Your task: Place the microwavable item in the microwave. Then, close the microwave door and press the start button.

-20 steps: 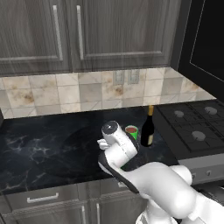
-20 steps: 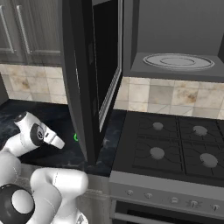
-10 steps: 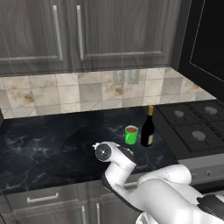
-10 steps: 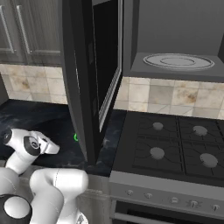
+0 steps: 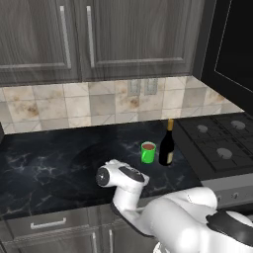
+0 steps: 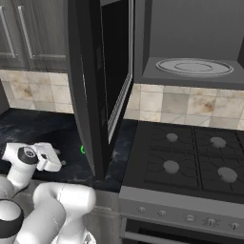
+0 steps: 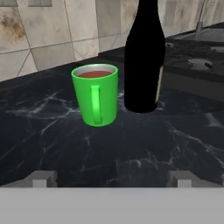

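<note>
Two things stand together on the black marble counter [image 5: 44,153], toward its right end beside the gas stove [image 5: 222,143]: the green mug [image 7: 95,94], filled with reddish-brown liquid, and a dark wine bottle [image 7: 144,57] just beside it, apart but close. The mug's handle faces the hand camera, which suits a straight approach from the counter's front edge. The gripper [image 7: 111,178] sits low and level with the mug, its two fingertips spread wide with nothing between them, well short of the cup; that low pose looks chosen for a side grasp around the mug's body. The bottle standing so near on one side leaves little room there, so the far finger could knock it. In the right base view the microwave door [image 6: 102,86] hangs swung fully open, and the microwave [image 6: 193,43] above the stove shows its glass turntable [image 6: 194,66] bare, ready to receive the mug. Nothing has been lifted yet.
</note>
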